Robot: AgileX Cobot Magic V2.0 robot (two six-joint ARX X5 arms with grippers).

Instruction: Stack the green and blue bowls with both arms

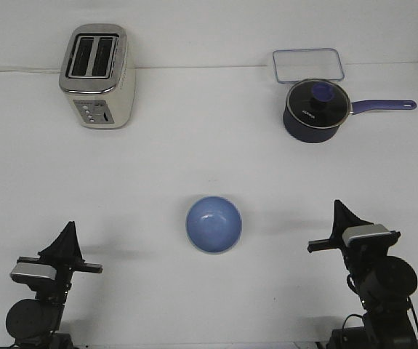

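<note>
The periwinkle blue bowl (214, 225) stands upright on the white table (209, 160), near the front and midway between the arms. No green bowl shows in this view. My left gripper (68, 230) is at the front left, well apart from the bowl, its fingers together in a point and holding nothing. My right gripper (339, 209) is at the front right, also apart from the bowl, its fingers together in a point and holding nothing.
A silver two-slot toaster (98, 76) stands at the back left. A dark navy saucepan (316, 110) with a lid and a purple handle stands at the back right. A clear rectangular container (307, 65) lies behind it.
</note>
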